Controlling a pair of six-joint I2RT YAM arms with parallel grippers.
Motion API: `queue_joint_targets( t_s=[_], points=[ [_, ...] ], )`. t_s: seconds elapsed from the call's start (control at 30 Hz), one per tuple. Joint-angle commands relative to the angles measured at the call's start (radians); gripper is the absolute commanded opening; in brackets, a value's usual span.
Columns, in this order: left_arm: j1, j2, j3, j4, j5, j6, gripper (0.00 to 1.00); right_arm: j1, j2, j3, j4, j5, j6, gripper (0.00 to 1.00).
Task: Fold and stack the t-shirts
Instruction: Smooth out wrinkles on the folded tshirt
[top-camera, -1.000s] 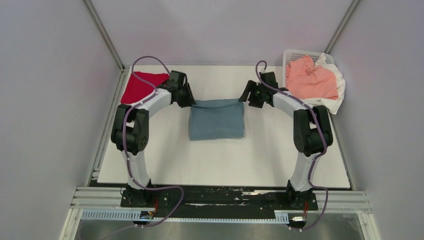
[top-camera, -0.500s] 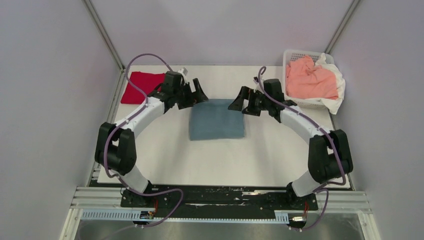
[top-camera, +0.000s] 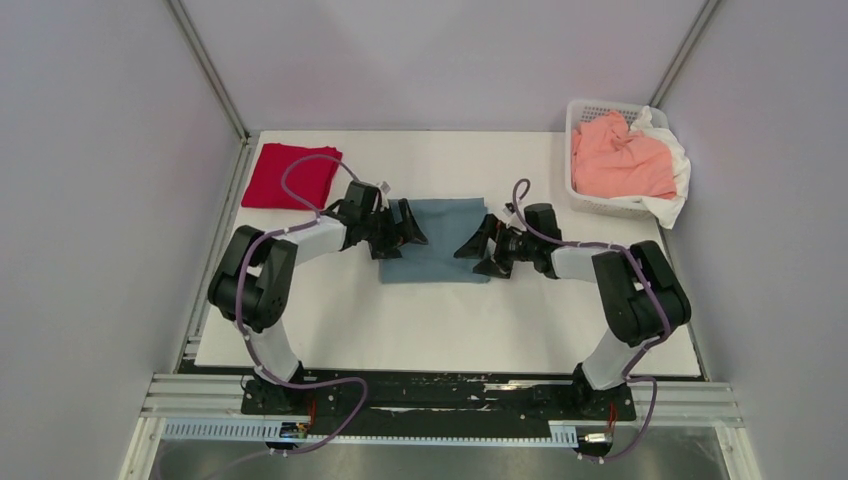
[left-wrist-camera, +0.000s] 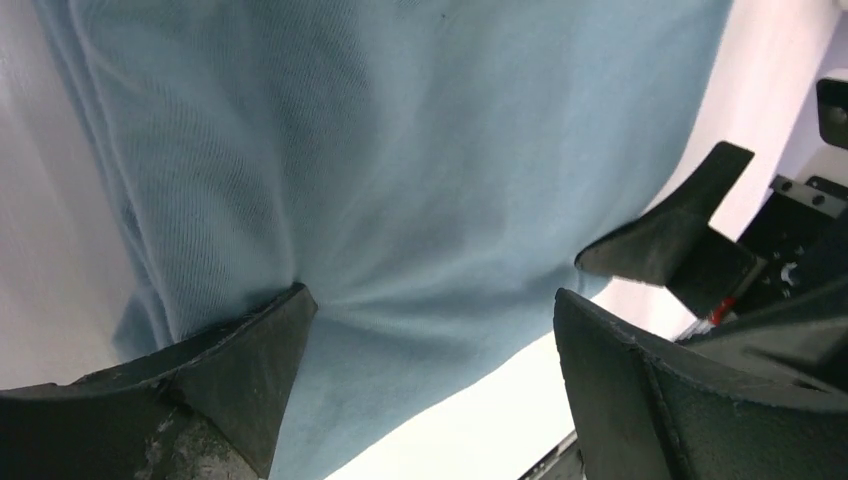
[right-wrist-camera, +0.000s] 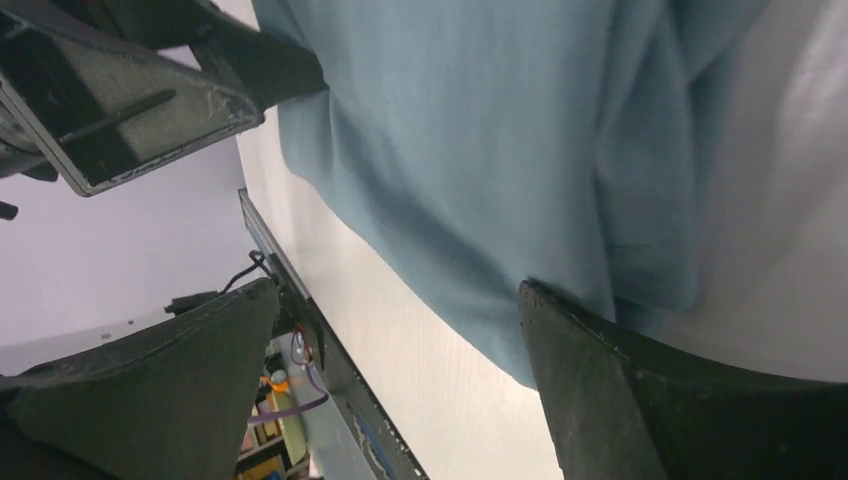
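- Now, at the far-left corner of the white tabletop (top-camera: 440, 320) we see the bright red t-shirt (top-camera: 290, 176), folded into a flat square and close to the left arm.
- Next comes the left claw (top-camera: 412, 228), low over the left edge of the dusty teal-blue t-shirt (top-camera: 440, 225). In its wrist view this claw (left-wrist-camera: 432, 300) is released, with its two fingers spread wide. One fingertip (left-wrist-camera: 270, 340) touches the cloth where it bunches into small creases, and the other sits over the fabric too, near its edge.
- We find the teal-blue t-shirt (left-wrist-camera: 400, 150) folded into a rectangle in the middle of the tabletop, between the two claws. Its left and right edges are partly hidden by them from above.
- Then the right claw (top-camera: 472, 250) sits at the shirt's right near corner, facing the left one across the fabric. Its wrist view shows the right claw (right-wrist-camera: 398, 290) released too, fingers far apart and holding nothing. One finger (right-wrist-camera: 600, 370) rests at the folded edge of the teal-blue t-shirt (right-wrist-camera: 480, 120), where the layers show as a ridge.
- Lastly, at the far-right corner stands a white perforated basket (top-camera: 590, 108) with a crumpled salmon-pink t-shirt (top-camera: 620, 155) heaped in it. A white cloth (top-camera: 675, 185) hangs over its right rim.
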Motion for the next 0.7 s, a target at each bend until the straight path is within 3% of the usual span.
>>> queue_joint_targets(
  t_s=[0.0,0.17,0.43,0.53,0.67],
  points=[
    [0.047,0.008,-0.087,0.026,-0.015,-0.017,1.00,-0.068,0.028,-0.077,0.004,0.152,-0.023,0.99],
    [0.084,-0.026,-0.143,0.021,-0.012,0.010,1.00,-0.080,0.017,-0.091,-0.018,0.167,-0.044,0.99],
    [0.086,-0.187,-0.006,-0.044,-0.027,0.061,1.00,-0.079,-0.212,0.080,-0.167,0.238,-0.117,1.00],
    [0.086,-0.143,0.128,-0.087,-0.034,0.077,1.00,-0.077,-0.199,0.172,-0.164,0.209,-0.115,1.00],
    [0.086,0.000,0.298,-0.119,0.017,0.084,1.00,-0.072,-0.066,0.304,-0.135,0.116,-0.098,1.00]
  ],
)
